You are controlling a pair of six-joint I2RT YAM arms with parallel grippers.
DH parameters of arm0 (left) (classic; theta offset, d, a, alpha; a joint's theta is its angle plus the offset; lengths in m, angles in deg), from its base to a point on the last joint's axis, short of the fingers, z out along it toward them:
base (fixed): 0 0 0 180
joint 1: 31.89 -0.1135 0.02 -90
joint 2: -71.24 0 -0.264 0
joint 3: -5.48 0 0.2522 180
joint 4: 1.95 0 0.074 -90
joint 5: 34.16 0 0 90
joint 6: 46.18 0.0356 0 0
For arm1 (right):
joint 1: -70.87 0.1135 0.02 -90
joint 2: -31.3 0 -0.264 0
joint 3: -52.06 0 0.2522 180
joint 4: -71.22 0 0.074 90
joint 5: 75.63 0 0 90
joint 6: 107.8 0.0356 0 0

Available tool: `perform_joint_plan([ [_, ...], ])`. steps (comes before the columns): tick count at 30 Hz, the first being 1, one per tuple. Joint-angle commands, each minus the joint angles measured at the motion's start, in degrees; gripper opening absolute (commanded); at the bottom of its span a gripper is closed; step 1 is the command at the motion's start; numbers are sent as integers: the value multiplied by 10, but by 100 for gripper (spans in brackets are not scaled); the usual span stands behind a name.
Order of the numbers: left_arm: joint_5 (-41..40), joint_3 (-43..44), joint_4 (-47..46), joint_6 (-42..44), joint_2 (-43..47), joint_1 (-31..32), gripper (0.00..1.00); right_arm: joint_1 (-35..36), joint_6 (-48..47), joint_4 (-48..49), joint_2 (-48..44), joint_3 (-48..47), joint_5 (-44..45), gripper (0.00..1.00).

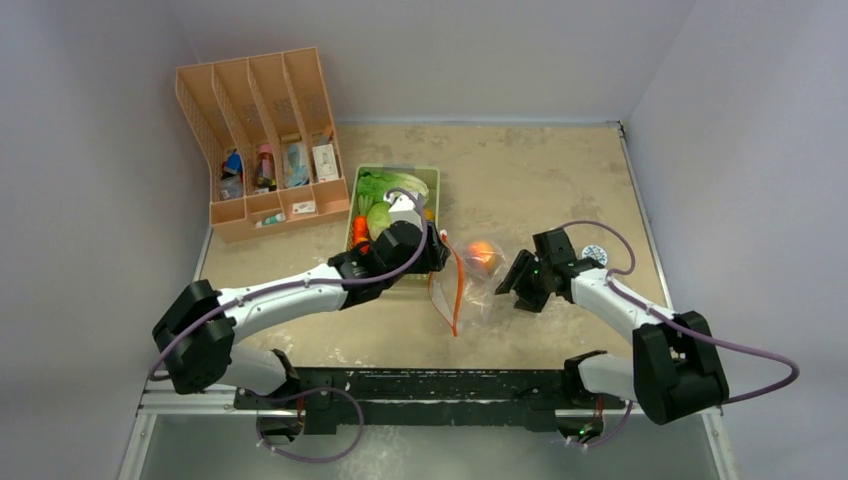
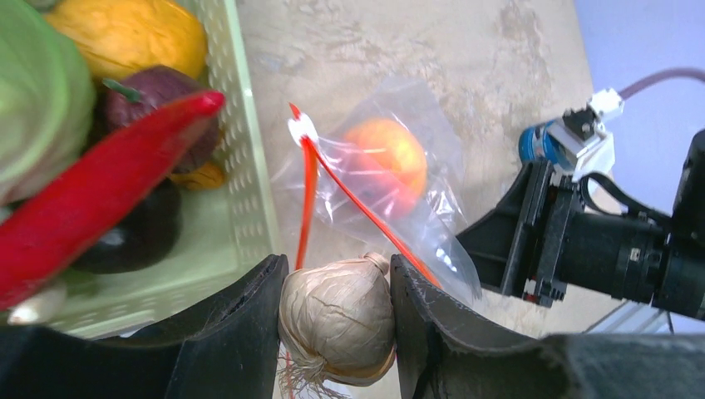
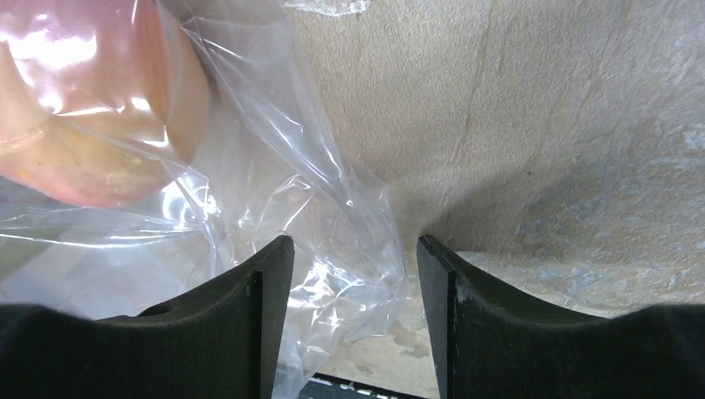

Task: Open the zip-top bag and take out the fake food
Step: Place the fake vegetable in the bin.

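Note:
The zip-top bag (image 1: 475,285) lies on the table right of the tray, its orange-red zip strip (image 2: 357,204) split into two diverging lines. An orange-pink peach (image 1: 482,255) sits inside it and also shows in the left wrist view (image 2: 387,162) and the right wrist view (image 3: 91,100). My left gripper (image 1: 435,250) is shut on a small beige garlic-like piece (image 2: 337,320), held between the tray and the bag's mouth. My right gripper (image 1: 512,280) is open, with a crinkled corner of the bag (image 3: 332,249) between its fingers (image 3: 266,307).
The pale-green tray (image 1: 400,167) behind my left gripper holds a red chili (image 2: 108,191), cabbage (image 2: 33,100), yellow pepper (image 2: 125,33) and a dark purple piece (image 2: 137,233). A pink file organizer (image 1: 265,140) stands at back left. A small round blue-white object (image 1: 595,255) lies beside my right arm.

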Motion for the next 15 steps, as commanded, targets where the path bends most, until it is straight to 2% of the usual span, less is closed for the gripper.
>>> perform_joint_plan([
  [1, -15, -1, -9, 15, 38, -15, 22, -1, 0, -30, 2, 11, 25, 60],
  [4, -57, 10, 27, 25, 46, -19, 23, -1, 0, -33, 1, 5, 28, 61],
  [8, -66, 8, 55, 29, 24, -47, 24, -1, 0, -24, -2, 4, 19, 61],
  [15, -110, 4, 29, 0, -37, -54, 29, -1, -9, -32, 2, -8, 30, 61],
])
